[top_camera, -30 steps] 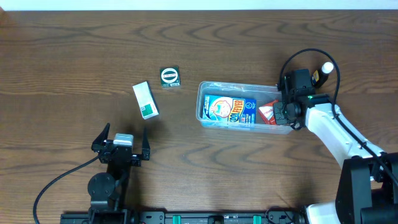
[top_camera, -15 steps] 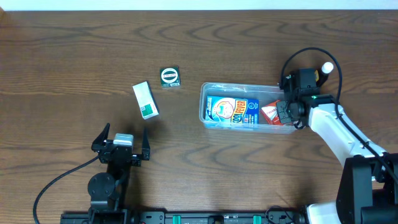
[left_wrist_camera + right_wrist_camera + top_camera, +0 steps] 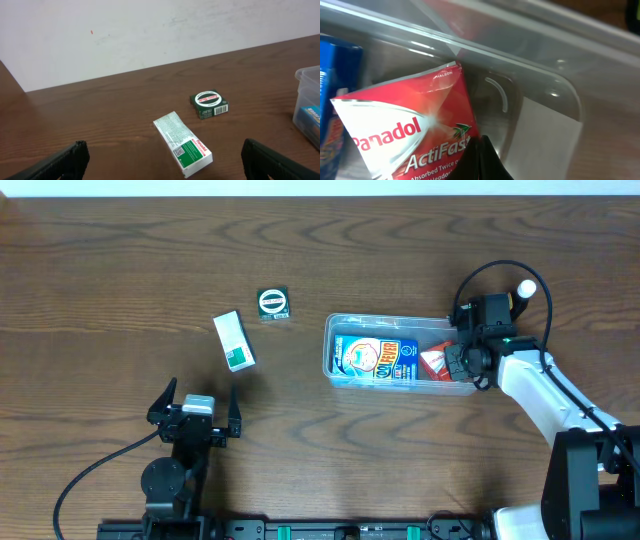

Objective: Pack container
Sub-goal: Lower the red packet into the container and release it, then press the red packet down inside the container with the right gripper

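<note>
You can read "Panadol ActiFast" on the red box [image 3: 405, 135] inside the container [image 3: 545, 107]; the blue box [image 3: 375, 358] beside it says "Kool Fever".

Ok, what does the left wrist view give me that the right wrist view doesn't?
Only left wrist: the white-green box and the small green box, both on the table outside the container, and the wall. Only right wrist: the red Panadol sachet, inside the container, close up. Both: the container and the blue box in it, though left wrist catches just an edge of each.
</note>
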`<state>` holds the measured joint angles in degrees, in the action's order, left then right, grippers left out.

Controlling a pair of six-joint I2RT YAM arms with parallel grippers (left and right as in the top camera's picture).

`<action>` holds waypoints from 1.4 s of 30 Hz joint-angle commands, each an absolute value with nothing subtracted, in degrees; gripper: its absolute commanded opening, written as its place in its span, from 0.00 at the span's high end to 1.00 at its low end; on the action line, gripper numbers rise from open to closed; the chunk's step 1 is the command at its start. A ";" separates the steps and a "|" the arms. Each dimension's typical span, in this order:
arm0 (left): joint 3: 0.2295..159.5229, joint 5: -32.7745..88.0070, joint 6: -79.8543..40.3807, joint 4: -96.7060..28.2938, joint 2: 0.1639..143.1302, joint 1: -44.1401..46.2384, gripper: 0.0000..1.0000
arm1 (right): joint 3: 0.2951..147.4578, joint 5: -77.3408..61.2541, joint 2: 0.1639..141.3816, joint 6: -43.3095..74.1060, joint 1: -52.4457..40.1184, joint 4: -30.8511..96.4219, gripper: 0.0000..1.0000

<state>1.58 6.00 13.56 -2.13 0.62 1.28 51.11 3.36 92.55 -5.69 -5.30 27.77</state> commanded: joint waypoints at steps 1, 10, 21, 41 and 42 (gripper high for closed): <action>0.23 6.44 13.89 -3.42 0.23 1.08 0.02 | 50.39 -2.02 93.01 -6.13 -4.89 27.81 0.99; 0.23 6.44 13.89 -3.40 0.23 1.08 0.02 | 51.27 -8.86 93.01 -3.07 -4.89 27.90 0.99; 0.23 6.44 13.89 -3.40 0.23 1.08 0.02 | 62.78 1.26 91.83 -7.11 -4.36 38.61 0.99; 0.23 6.46 13.89 -3.42 0.23 1.08 0.02 | 65.58 -1.96 92.25 -17.06 -0.05 47.92 0.99; 0.23 6.44 13.89 -3.42 0.23 1.08 0.02 | 65.01 -1.98 92.27 -17.96 -0.40 47.51 0.99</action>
<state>1.58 6.00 13.56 -2.13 0.60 1.28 66.22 -1.48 92.51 -14.09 0.93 48.01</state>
